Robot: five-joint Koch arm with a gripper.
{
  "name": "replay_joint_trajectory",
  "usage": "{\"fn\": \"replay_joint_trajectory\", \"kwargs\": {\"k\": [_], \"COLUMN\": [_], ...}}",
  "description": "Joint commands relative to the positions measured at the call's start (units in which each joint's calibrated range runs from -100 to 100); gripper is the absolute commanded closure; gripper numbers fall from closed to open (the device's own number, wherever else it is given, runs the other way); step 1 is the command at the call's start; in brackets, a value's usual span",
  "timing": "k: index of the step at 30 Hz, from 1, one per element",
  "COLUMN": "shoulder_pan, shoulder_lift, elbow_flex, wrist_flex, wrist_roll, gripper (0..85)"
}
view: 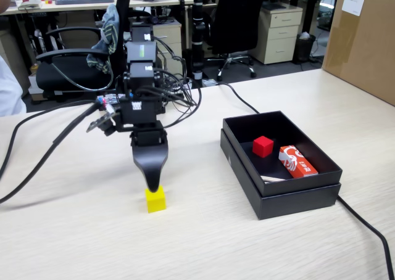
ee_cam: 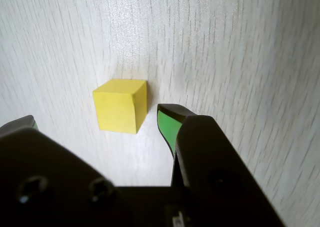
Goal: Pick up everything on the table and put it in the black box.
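Only the wrist view shows how the gripper (ee_cam: pixel 97 119) stands: its jaws are spread apart, a green-lined fingertip (ee_cam: pixel 167 122) just right of the yellow cube (ee_cam: pixel 120 106) and the other tip low at the left edge, mostly cut off by the frame. From that camera the cube sits between and slightly beyond the two tips, resting on the pale wood-grain table (ee_cam: pixel 240 57), and neither tip visibly touches it. The black gripper body fills the bottom of that picture and hides the table beneath it.

Going left to right in the fixed view, thick black cables (view: pixel 43 150) trail across the table (view: pixel 80 230) to the arm (view: pixel 143 101), which points straight down. From this side the gripper (view: pixel 153 186) shows as a single black tapered shape, so its opening cannot be read here; its tip hangs just above the yellow cube (view: pixel 155 200), which sits on the table well apart from the box.

Further right lies the black box (view: pixel 281 193), open and resting in its own lid or tray. Inside it sit a red cube (view: pixel 263 146) and, just right of that, a small red and white carton (view: pixel 297 161); its print is too small to read. A large cardboard box (view: pixel 364 39) is cut off at the right edge.
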Motion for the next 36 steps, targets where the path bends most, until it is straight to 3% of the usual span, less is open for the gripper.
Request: {"fn": "replay_joint_trajectory", "kwargs": {"k": [1, 6, 9, 14, 20, 21, 22, 28, 36], "shoulder_pan": [0.05, 0.1, 0.1, 0.1, -0.05, -0.1, -0.1, -0.1, 2.74], "shoulder_lift": [1.36, 5.6, 7.44, 9.28, 10.54, 10.54, 10.54, 4.46, -30.77], "elbow_flex": [6.01, 7.28, 7.64, 9.1, 10.73, 10.82, 10.82, 9.28, -5.68], "wrist_flex": [-0.06, -0.06, -0.06, -1.27, -2.05, -2.05, -2.05, -4.64, -4.64], "wrist_roll": [-0.59, -0.59, -0.54, -0.54, -0.54, -0.54, -0.54, -0.54, 0.0], "gripper": [38.3, 38.4, 44.8, 45.8, 73.4, 82.3, 84.6, 84.6, 84.6]}}
